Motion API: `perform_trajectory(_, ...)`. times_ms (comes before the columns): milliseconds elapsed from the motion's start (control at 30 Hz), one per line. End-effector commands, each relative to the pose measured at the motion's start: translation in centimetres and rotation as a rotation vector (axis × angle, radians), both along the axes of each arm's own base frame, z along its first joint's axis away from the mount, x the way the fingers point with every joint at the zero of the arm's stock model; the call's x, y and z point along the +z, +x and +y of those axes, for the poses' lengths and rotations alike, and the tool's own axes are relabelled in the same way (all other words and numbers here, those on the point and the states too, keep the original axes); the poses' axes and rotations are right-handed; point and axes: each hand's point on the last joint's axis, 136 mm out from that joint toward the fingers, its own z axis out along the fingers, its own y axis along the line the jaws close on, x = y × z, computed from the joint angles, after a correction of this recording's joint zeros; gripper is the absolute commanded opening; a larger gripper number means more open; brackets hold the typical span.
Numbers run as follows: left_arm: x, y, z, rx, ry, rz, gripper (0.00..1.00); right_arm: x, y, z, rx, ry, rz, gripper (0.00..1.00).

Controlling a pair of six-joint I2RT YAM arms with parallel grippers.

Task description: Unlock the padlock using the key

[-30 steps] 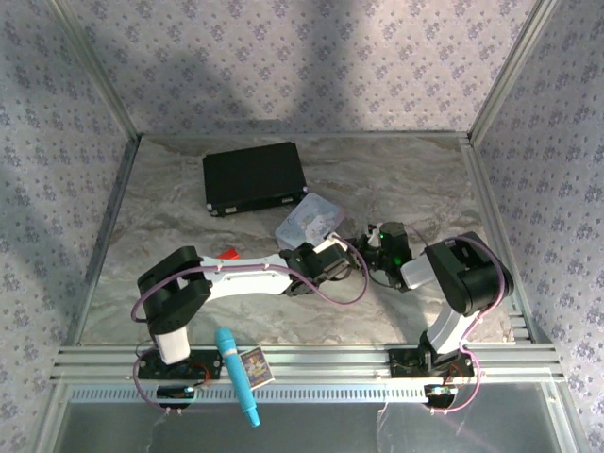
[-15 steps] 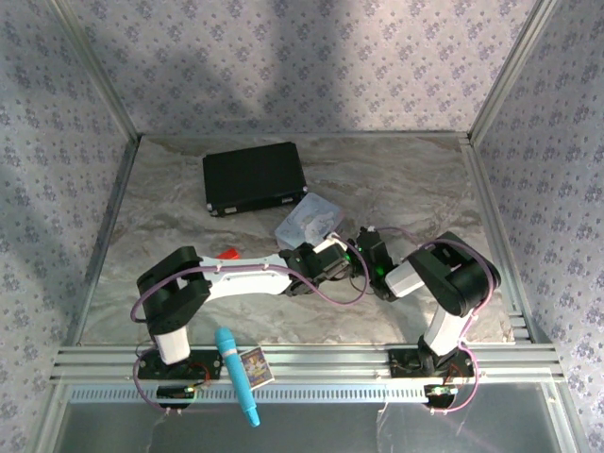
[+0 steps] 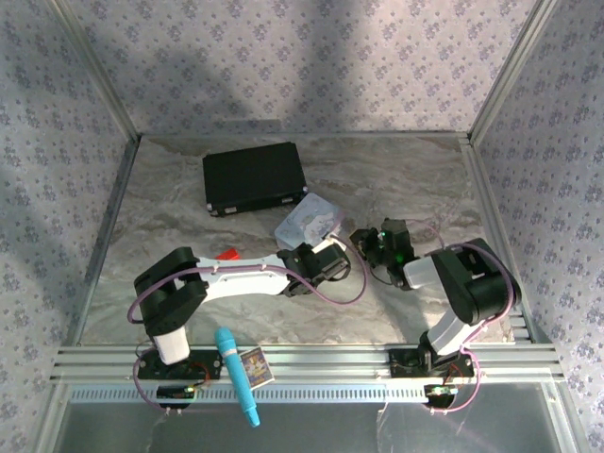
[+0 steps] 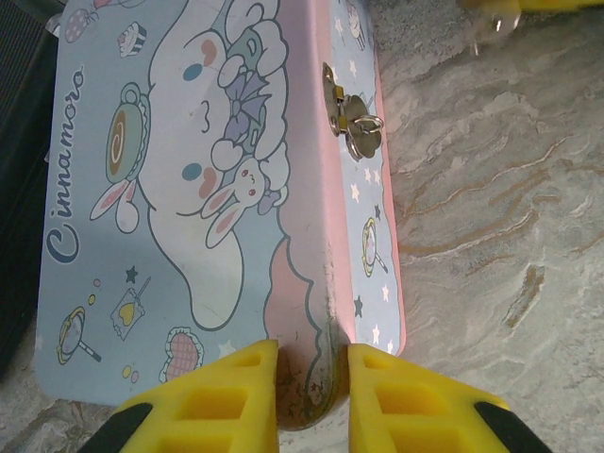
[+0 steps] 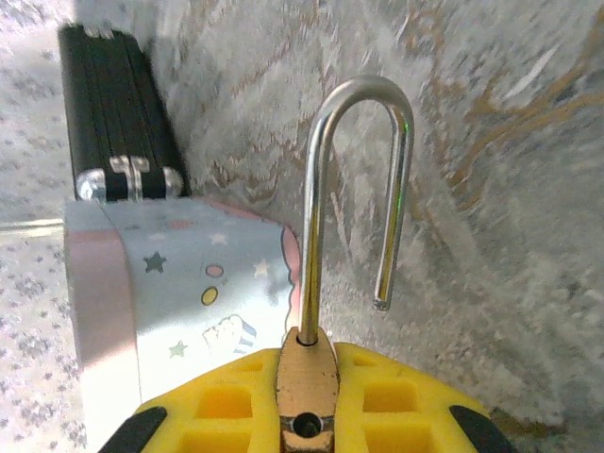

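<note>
padlock pinched in right gripper, shackle open

the right gripper (image 5: 307, 357) has its yellow fingers (image 5: 217, 401) pressed onto the brass body of the padlock (image 5: 308, 377), one on each side. the left gripper (image 4: 312, 368) is nearly closed too, nipping the near rim of the tin (image 4: 189, 189) at a corner, with one finger over the lid and one over the side wall.

the tin lies on the table (image 4: 491, 236), its clasp (image 4: 361, 127) on the side wall that faces bare marble. from above, the tin's far corner sits just beside the black case (image 3: 253, 177); whether they touch i cannot tell. the two grippers are near each other at mid table, with open marble behind them and to the right.

the padlock's long axis runs straight out along the fingers, with the shackle (image 5: 326, 170) leading away from the wrist. the shackle is open: one leg sits in the body and the free end hangs clear in the air, near the tin's corner.
</note>
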Motion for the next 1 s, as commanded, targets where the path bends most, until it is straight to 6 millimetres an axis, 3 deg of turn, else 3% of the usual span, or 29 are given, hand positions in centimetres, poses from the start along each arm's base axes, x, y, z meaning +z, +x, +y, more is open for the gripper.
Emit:
perform_trajectory(0, -7.1, -4.6, 6.3, 0.009, 0.263, 0.283, 0.2, -2.4, -3.6, 1.1, 0.177, -0.034, 0.156, 0.0)
perform_trajectory(200, -6.4, -4.0, 5.9, 0.016, 0.254, 0.262, 0.2, -5.1, -6.6, -0.5, 0.215, -0.041, 0.275, 0.0)
perform_trajectory(567, -5.7, -3.5, 5.8, 0.032, 0.217, 0.245, 0.21, -6.5, -10.2, -5.0, 0.158, -0.083, 0.373, 0.0)
perform_trajectory(733, -5.7, -3.3, 5.8, 0.04, 0.219, 0.23, 0.22, -7.8, -11.9, -5.9, 0.232, -0.161, 0.484, 0.0)
perform_trajectory(867, -4.9, -2.6, 6.1, 0.068, 0.219, 0.187, 0.28, -8.1, -12.9, -6.7, 0.271, -0.219, 0.531, 0.0)
perform_trajectory(967, -4.2, -2.0, 6.0, 0.1, 0.213, 0.135, 0.38, -8.3, -13.2, -6.6, 0.283, -0.189, 0.559, 0.15)
